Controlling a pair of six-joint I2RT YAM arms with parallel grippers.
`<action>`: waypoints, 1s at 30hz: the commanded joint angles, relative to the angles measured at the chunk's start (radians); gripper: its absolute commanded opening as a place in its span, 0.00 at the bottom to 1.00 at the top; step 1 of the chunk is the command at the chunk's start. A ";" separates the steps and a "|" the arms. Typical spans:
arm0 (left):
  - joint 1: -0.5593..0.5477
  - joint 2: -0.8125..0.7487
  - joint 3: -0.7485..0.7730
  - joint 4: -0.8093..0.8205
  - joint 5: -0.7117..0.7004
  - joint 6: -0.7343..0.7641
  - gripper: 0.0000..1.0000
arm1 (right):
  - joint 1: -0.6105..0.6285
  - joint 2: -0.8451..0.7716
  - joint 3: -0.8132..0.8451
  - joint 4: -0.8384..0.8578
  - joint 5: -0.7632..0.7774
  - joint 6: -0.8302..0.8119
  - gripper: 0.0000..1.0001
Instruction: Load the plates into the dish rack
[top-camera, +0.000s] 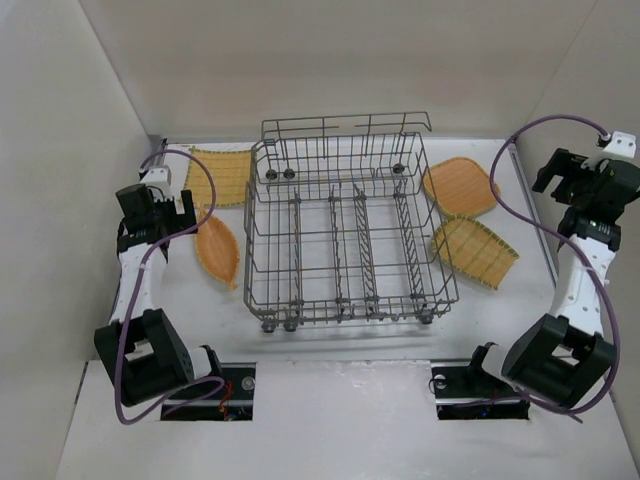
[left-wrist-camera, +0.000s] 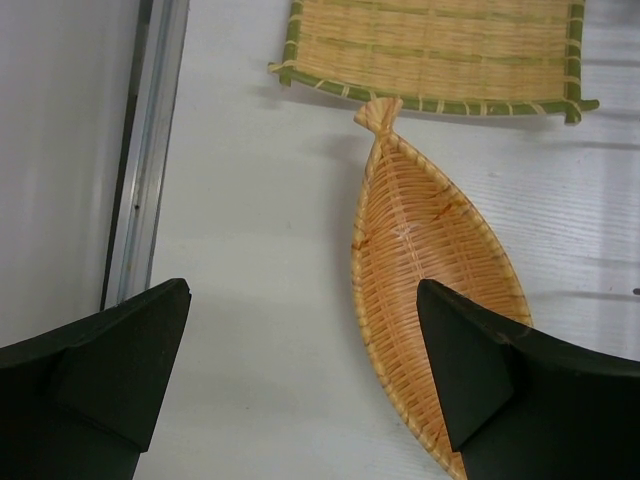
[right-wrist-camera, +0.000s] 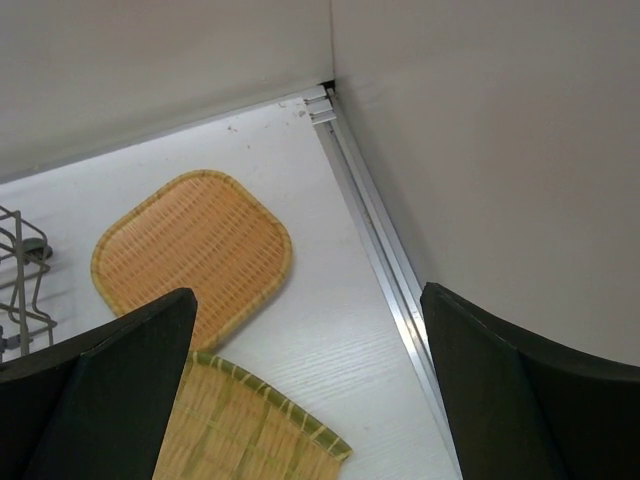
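The left gripper (left-wrist-camera: 303, 300) is hovering over the white tabletop (top-camera: 330, 400) with its two black fingers spread wide and gripping nothing. Just below and ahead of it, the orange leaf-shaped woven plate (left-wrist-camera: 420, 260) is lying flat. In the left wrist view one finger is overlapping the plate's broad end. The plate's twisted tip is pointing away from the gripper and reaching the near edge of the yellow squarish ribbed plate with a green rim (left-wrist-camera: 430, 45), which is lying farther ahead. Whether the two are touching cannot be told. The large grey wire dish rack (top-camera: 345, 240) is standing to this gripper's right, just beside both plates.

The right gripper (right-wrist-camera: 308, 300) is hanging near the right wall, its fingers likewise parted wide and holding nothing. Ahead of it and to its left, the orange rounded woven plate (right-wrist-camera: 195, 250) is lying flat on the table. The second yellow ribbed plate (right-wrist-camera: 240, 430) is lying nearer this gripper, just beside the orange one. The rack's corner is showing farther to this gripper's left. A metal rail (right-wrist-camera: 380, 250) is running along the wall's foot on its right.
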 joint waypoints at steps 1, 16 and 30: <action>0.016 0.044 0.034 0.000 0.014 0.006 1.00 | 0.011 0.079 0.082 0.035 -0.070 0.033 1.00; 0.053 0.107 -0.012 0.115 0.055 -0.044 1.00 | 0.020 0.403 0.334 -0.138 -0.360 -0.050 0.87; 0.072 0.067 -0.088 0.175 0.058 -0.033 1.00 | 0.011 0.670 0.404 -0.367 -0.388 -0.018 0.67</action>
